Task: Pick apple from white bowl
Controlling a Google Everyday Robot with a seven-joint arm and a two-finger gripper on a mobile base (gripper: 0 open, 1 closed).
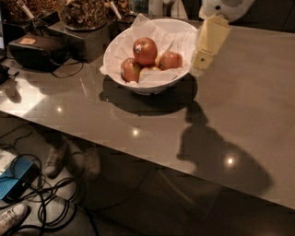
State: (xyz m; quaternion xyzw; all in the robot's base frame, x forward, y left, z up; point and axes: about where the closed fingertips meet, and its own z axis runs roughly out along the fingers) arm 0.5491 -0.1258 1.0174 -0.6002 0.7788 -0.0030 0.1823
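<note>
The white bowl [115, 50] stands on the grey countertop, lined with crinkled white paper. The apple [144, 50], large, round and deep red with a small pale sticker on its left side, rests on top of other red-yellow apples [170, 60] [130, 69]. My gripper [203, 60] hangs from the white arm at the top right, its cream fingers pointing down just beside the bowl's right rim, above the counter. It holds nothing that I can see.
Dark containers of dried bits [85, 14] stand behind the bowl at the top left. A black device [37, 50] with a cable lies at the left. The counter's front edge runs diagonally; cables and a blue box [14, 182] lie on the floor below.
</note>
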